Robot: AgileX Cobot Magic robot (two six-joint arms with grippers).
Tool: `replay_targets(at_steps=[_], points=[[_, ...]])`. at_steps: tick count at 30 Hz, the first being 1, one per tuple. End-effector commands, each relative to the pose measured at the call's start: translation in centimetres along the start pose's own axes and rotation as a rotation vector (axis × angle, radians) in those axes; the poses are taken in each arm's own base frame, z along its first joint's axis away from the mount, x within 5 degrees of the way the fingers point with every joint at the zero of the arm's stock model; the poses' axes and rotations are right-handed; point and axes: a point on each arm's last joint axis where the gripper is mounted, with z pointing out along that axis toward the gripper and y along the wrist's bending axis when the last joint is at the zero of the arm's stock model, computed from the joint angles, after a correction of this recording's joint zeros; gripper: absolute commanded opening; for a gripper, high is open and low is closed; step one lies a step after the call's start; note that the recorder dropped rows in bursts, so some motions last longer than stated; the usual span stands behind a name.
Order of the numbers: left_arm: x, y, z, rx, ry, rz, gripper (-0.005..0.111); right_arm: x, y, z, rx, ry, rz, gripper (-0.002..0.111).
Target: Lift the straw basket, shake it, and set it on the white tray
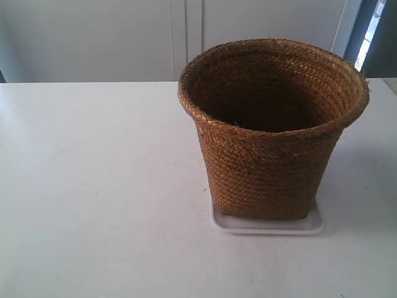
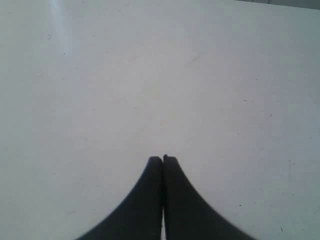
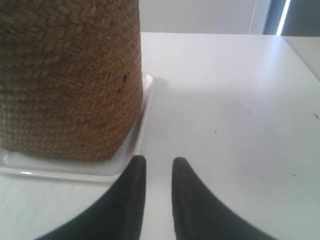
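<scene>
On the white tray (image 1: 267,226), right of centre in the exterior view: straw basket (image 1: 270,149). Stands upright, squarish base inside the low rim, wide flared mouth facing up, dark weave inside. Covers nearly the whole tray; leaves only a thin white border showing along the front and at the corners. Rests, tray and all, on a plain white table (image 1: 93,186), pale wall panels behind.

Over bare tabletop: left gripper (image 2: 163,160). Black jaws pressed together, tips touching, nothing between them. Sees only white surface in its wrist view.

Low beside the tray: right gripper (image 3: 159,162). Points past the tray's rounded corner, close to the basket's braided wall but apart from both. Jaws parted by a narrow gap, white table showing through it. Grips nothing.
</scene>
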Motion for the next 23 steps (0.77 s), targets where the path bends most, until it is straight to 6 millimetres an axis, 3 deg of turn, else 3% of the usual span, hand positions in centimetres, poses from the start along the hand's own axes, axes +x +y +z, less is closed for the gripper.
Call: replay_targets(at_steps=[1,23], points=[[0.13,-0.06,0.04,0.011,-0.001,-0.005,0.000,-0.04,-0.03,0.00,0.004,-0.020,-0.003,0.019],[0.13,-0.06,0.04,0.011,-0.001,-0.004,0.000,-0.05,-0.03,0.00,0.004,-0.020,-0.004,0.019]])
